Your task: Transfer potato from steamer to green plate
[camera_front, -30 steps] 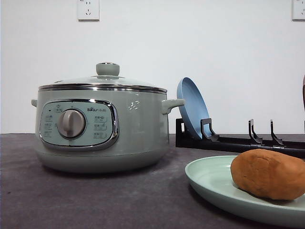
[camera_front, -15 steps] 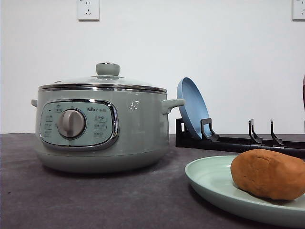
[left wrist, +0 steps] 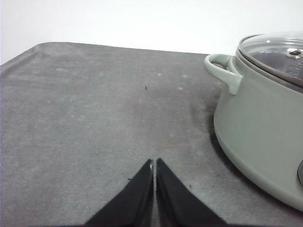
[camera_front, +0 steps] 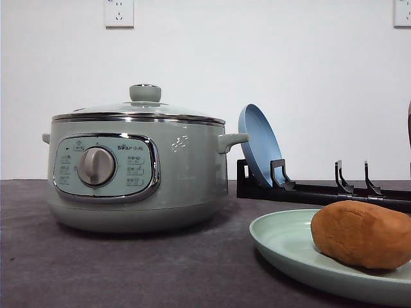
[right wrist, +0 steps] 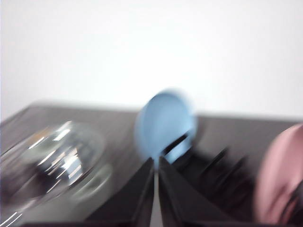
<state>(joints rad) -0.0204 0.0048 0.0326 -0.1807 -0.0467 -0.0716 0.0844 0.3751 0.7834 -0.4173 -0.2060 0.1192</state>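
Potato point(camera_front: 361, 234) sits on green plate point(camera_front: 282, 242); steamer point(camera_front: 138, 170) lidded; transfer looks done. Left hand point(left wrist: 154, 165) and right hand point(right wrist: 155, 163) both closed, empty.

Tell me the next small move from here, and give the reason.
Probably none on the potato: it already rests on the green plate, and the steamer has its glass lid on. Both the left gripper and the right gripper are shut and empty, so simply parking the arms clear of the table looks sensible.
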